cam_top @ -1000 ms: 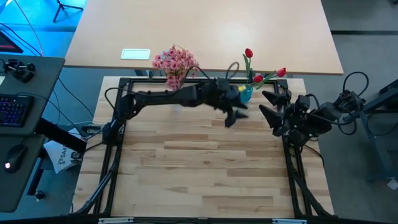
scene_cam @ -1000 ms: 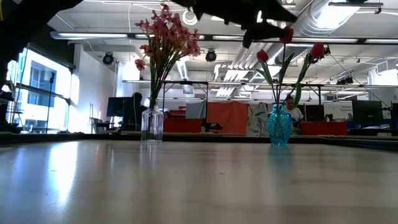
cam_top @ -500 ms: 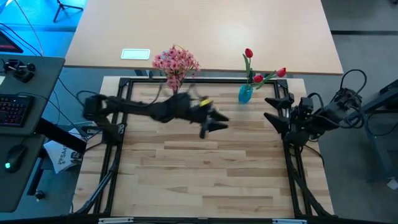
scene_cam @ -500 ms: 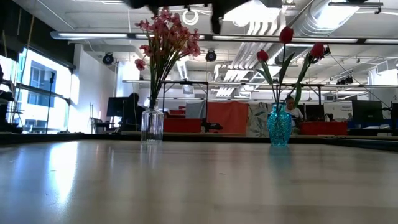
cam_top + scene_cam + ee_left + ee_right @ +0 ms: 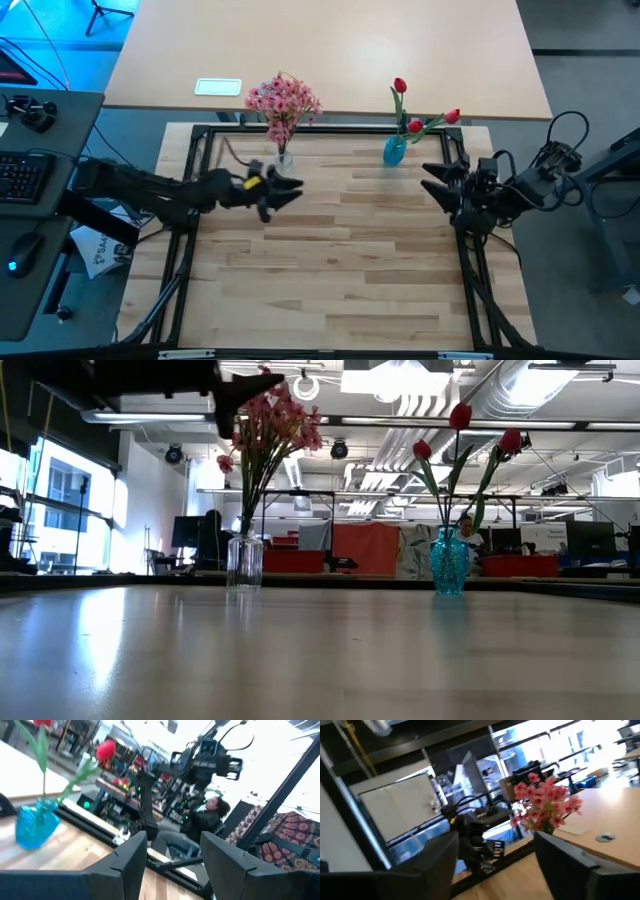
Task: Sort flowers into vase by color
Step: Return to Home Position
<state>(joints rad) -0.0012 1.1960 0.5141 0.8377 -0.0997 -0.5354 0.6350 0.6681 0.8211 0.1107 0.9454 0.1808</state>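
The pink blossom sprays (image 5: 283,98) stand with their stems in a clear glass vase (image 5: 244,560) near the table's far edge, left of centre. Three red tulips (image 5: 460,418) stand in a blue vase (image 5: 395,151) farther right. My left gripper (image 5: 288,190) hovers open and empty just in front of the clear vase, high above the table; the low view shows it (image 5: 232,402) beside the pink blossoms. My right gripper (image 5: 434,181) waits open and empty at the table's right edge, near the blue vase. The left wrist view shows the blue vase (image 5: 34,823) and a tulip (image 5: 105,750).
A black frame (image 5: 330,128) borders the wooden tabletop (image 5: 330,270), whose middle and near part hold nothing. Behind the far edge stands a tan table with a white card (image 5: 218,87). A desk with a keyboard (image 5: 25,175) is at the left.
My left arm has drawn back from beside the blue vase toward the table's left, staying high above the table. Its gripper now hovers in front of the clear vase. Both vases and their flowers have kept still.
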